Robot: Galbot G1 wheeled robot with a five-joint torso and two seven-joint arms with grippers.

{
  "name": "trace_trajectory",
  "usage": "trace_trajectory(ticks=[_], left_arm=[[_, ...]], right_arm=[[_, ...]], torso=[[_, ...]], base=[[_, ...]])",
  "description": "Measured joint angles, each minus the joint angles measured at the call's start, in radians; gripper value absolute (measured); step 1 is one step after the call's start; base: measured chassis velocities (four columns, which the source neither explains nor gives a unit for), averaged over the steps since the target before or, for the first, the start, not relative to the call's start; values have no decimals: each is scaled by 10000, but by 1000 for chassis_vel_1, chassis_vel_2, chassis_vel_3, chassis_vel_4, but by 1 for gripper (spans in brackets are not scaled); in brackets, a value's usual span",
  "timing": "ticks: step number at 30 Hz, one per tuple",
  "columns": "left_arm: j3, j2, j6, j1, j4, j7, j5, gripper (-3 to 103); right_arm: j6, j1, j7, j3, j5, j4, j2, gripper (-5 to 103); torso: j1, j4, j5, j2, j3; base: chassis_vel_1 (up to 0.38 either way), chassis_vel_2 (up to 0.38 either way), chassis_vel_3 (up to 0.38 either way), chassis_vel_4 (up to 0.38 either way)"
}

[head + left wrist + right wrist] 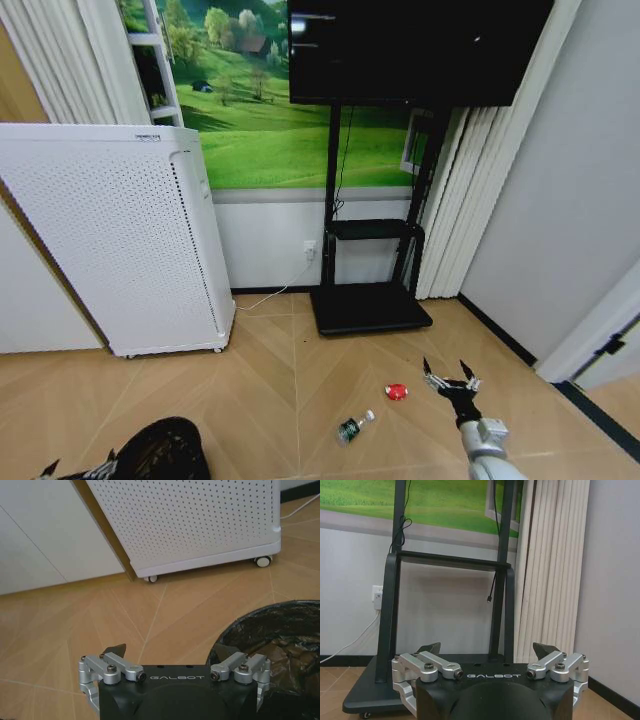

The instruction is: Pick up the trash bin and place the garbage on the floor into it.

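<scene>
Nearest the head camera, at the lower left of the frame, sits the small round black trash bin (160,450) with dark mesh-like walls, resting on the wooden herringbone floor (270,400). The left gripper (187,652) is at the bin: in the left wrist view one finger stands outside over bare floor while the other is lost against the dark rim, so the fingers are spread wide just short of the rim, not closed on it. The bin interior holds a crumpled black liner (285,640); no litter is discernible inside.

Judged step: securing the bin, first stage of the task. The next move calls for bringing the left fingers astride the rim, closing them, lifting, then carrying the bin toward the litter.

The right gripper (450,382) hovers low at the right with fingers spread wide and nothing between them, just beside the litter.

The tall white perforated appliance (120,240) on castors stands behind the bin; the black television stand (370,300) stands farther back.

Litter remains on the floor, well apart from the bin:
- small clear plastic bottle (354,427) with green label, lying on its side;
- red crumpled scrap (397,391), near the right fingers.
</scene>
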Motion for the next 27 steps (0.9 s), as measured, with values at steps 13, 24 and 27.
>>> trace_trajectory(ticks=[13, 24, 27], left_arm=[[528, 410, 759, -905, 1246, 147, -173, 97], [1048, 410, 1097, -1513, 1755, 352, -937, 97], [1075, 380, 1259, -1544, 1775, 321, -1118, 96]], right_arm=[[24, -76, -19, 21, -320, 2, 121, 100], [-10, -204, -1, -24, -560, 95, 217, 100], [-10, -195, 4, -20, -562, 69, 214, 100]], torso=[[1, -2, -2, 7, 6], [3, 0, 0, 13, 9], [3, -1, 0, 13, 9]], base=[[0, 0, 0, 0], [0, 0, 0, 0], [0, 0, 0, 0]])
